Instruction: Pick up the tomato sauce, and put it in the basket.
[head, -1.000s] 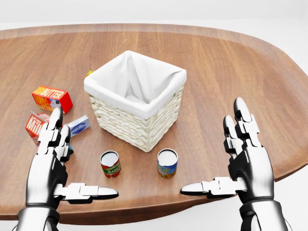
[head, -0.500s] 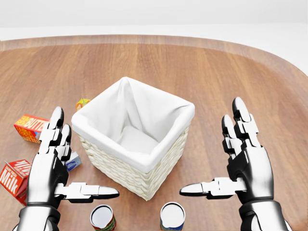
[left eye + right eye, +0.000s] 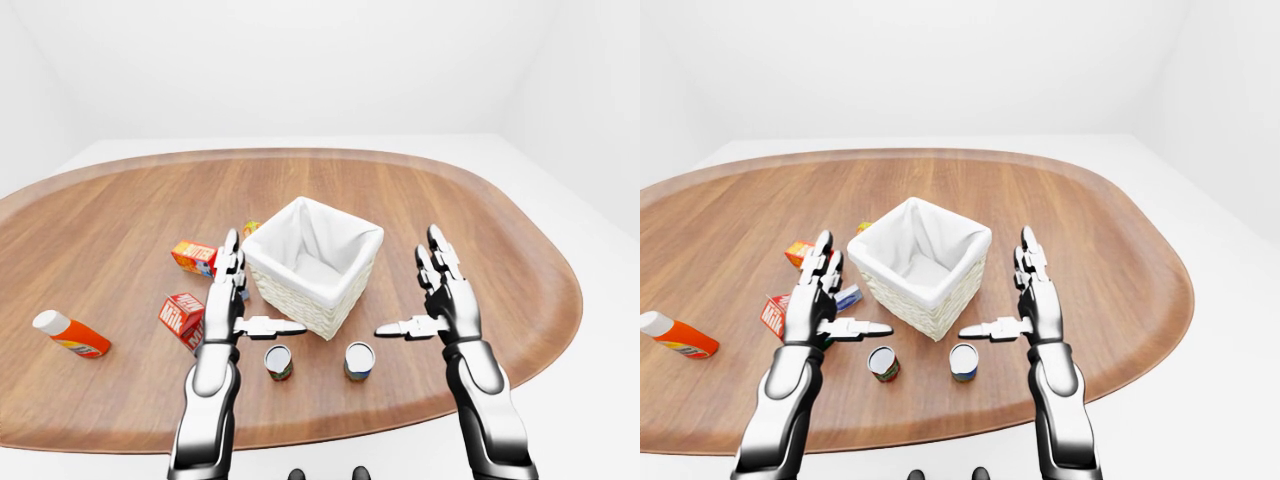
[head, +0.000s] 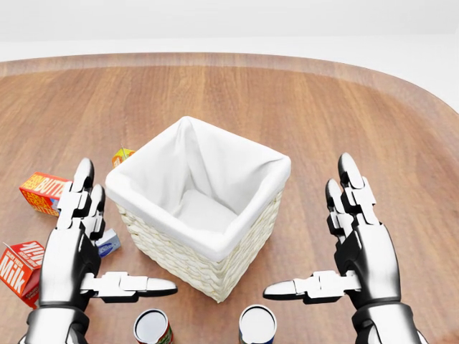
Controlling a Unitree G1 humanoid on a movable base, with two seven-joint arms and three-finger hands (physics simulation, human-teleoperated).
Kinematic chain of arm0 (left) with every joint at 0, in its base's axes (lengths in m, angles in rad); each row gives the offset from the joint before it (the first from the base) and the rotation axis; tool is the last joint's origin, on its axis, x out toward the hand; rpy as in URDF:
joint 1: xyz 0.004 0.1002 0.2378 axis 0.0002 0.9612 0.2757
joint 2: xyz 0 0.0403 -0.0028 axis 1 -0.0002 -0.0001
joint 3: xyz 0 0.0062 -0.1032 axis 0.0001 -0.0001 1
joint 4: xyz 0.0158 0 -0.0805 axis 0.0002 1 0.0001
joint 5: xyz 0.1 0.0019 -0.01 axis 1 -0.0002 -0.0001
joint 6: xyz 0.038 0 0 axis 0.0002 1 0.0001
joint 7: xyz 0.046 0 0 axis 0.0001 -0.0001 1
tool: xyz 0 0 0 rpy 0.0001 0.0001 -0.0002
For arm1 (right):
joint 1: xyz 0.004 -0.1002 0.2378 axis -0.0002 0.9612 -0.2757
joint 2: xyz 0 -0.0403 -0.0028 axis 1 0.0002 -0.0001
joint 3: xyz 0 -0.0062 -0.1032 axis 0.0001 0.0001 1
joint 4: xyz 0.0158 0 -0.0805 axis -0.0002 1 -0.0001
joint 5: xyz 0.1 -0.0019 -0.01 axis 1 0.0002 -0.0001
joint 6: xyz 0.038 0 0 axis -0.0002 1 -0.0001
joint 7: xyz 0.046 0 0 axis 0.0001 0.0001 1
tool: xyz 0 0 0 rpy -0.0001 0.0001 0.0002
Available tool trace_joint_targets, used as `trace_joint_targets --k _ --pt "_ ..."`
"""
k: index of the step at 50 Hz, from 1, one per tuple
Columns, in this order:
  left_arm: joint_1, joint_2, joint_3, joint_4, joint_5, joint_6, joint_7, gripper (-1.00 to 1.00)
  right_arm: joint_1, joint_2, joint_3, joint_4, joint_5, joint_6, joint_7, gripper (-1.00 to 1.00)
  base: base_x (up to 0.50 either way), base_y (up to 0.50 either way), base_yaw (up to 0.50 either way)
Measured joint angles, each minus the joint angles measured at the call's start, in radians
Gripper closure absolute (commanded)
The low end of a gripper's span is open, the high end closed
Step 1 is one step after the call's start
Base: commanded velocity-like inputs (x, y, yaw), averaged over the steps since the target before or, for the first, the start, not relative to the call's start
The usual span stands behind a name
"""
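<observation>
Left robot hand (image 4: 79, 247): my fingers stand straight up, thumb stuck out sideways to the right — fully spread, holding nothing, touching nothing.
Right robot hand (image 4: 351, 251): the mirror of the left, fingers upright and thumb pointing left, spread wide with nothing in it.
Basket (image 4: 215, 269): woven, white cloth lining, standing on the tabletop (image 4: 323, 107) between my two hands and apart from both.
Tomato sauce (image 3: 279, 362): I take it to be the can with the red label, though the label is too small to read; it stands upright on the tabletop just below the basket in the left-eye view, under my left thumb and not touched by it.
Second can (image 3: 358, 361): blue-labelled, upright, beside the red one to its right, below my right thumb.
Milk carton (image 3: 182, 315): red, at the left of my left hand.
Butter box (image 3: 193, 256): orange-red, above the milk carton.
Bottle (image 3: 70, 334): orange with a white cap, standing upright well apart at the far left.
Small blue packet (image 4: 107, 244): partly hidden behind my left fingers.
</observation>
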Motion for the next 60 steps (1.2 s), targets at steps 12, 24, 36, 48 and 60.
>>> trace_joint_targets --k 12,24,36,48,60 --pt "0.012 0.005 0.003 -0.018 0.039 0.000 0.000 -1.00 -0.003 0.000 -0.002 -0.002 0.000 0.000 -0.002 -1.00 0.00 0.00 0.00" --pt "0.020 0.008 0.004 -0.037 0.077 0.000 -0.008 -1.00 -0.009 -0.001 -0.006 -0.001 0.003 0.000 -0.003 -1.00 0.00 0.00 0.00" --pt "0.036 0.010 -0.002 -0.070 0.121 0.000 -0.020 -1.00 -0.011 -0.002 -0.008 -0.001 0.005 0.000 -0.004 -1.00 0.00 0.00 0.00" --pt "0.055 0.012 -0.002 -0.084 0.158 0.000 -0.037 -1.00 -0.011 -0.002 -0.007 0.000 0.005 0.000 -0.003 -1.00 0.00 0.00 0.00" --pt "0.075 0.015 -0.010 -0.078 0.205 0.000 -0.055 -1.00 -0.011 -0.002 -0.007 -0.002 0.005 0.000 -0.003 -1.00 0.00 0.00 0.00"
